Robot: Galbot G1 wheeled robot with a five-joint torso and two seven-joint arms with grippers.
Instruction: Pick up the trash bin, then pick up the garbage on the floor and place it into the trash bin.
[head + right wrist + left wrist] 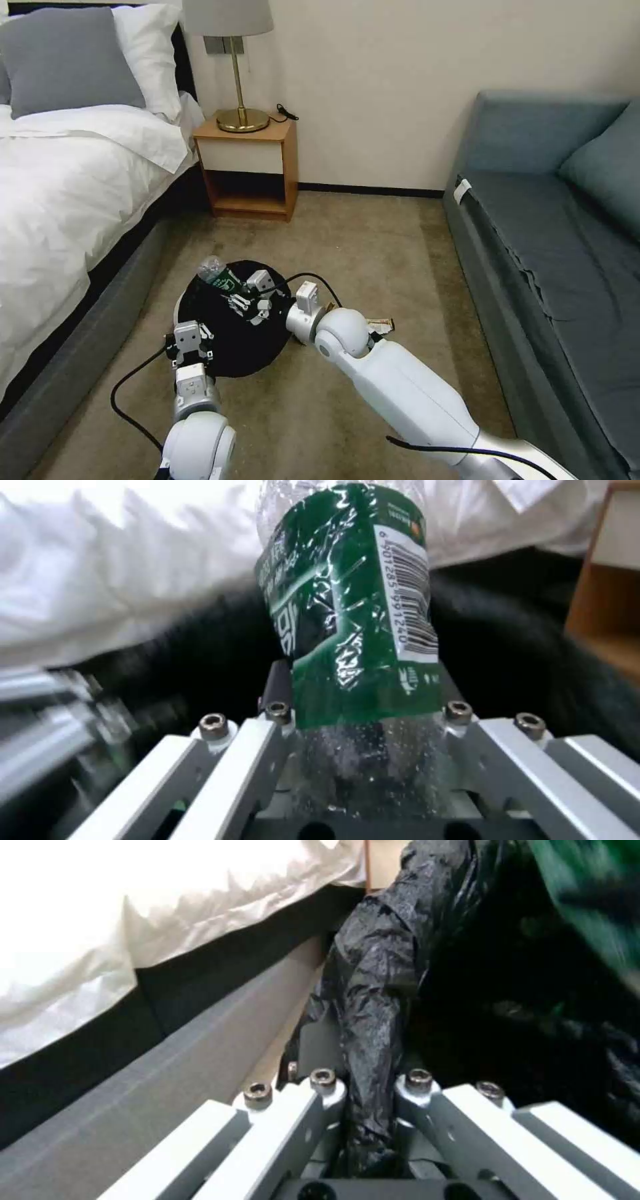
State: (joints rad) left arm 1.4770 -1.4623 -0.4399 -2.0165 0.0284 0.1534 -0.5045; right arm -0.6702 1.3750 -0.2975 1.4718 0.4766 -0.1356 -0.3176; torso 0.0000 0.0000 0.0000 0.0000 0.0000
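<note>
On tan carpet between bed and sofa — left gripper clamps the trash bin rim, right gripper grips the bottle.

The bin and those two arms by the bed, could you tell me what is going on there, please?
The left tool is shut on the rim of the bin, pinching its black bag. The right tool holds the bottle over the bin's opening, beside the bed. The bottle has not been let go yet. A wrapper lies on the carpet behind the right arm.
</note>
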